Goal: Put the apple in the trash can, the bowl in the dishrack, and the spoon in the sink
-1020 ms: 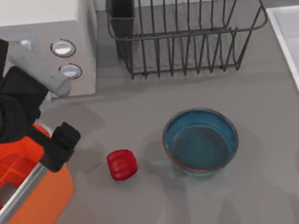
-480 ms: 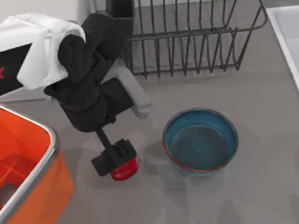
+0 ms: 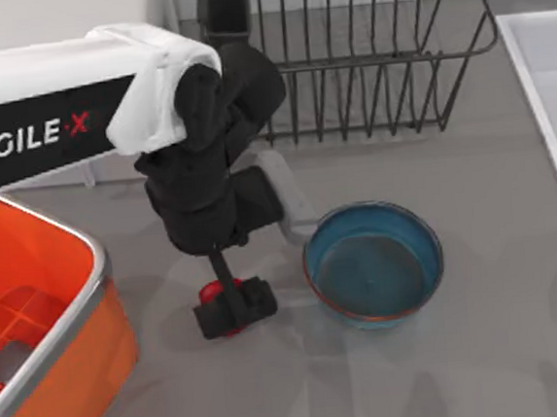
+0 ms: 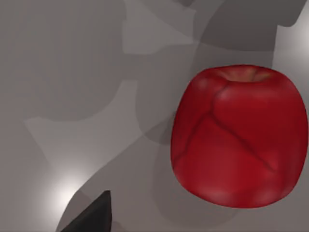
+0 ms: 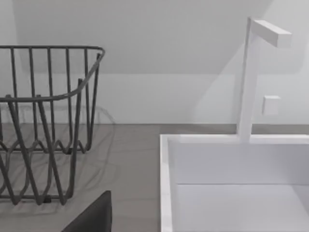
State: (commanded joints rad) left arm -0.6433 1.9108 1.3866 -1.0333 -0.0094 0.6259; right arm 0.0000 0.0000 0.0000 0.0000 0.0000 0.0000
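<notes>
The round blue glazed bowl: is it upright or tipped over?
Upright: the round blue glazed bowl sits on the grey table, its full rim and darker inside facing up.

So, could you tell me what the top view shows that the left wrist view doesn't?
Top view alone: the left gripper over the apple, the trash can, the bowl, the dishrack and the sink. Left wrist view alone: the apple's ribbed lobes and stem dimple up close. Both: the apple on the grey table.
</notes>
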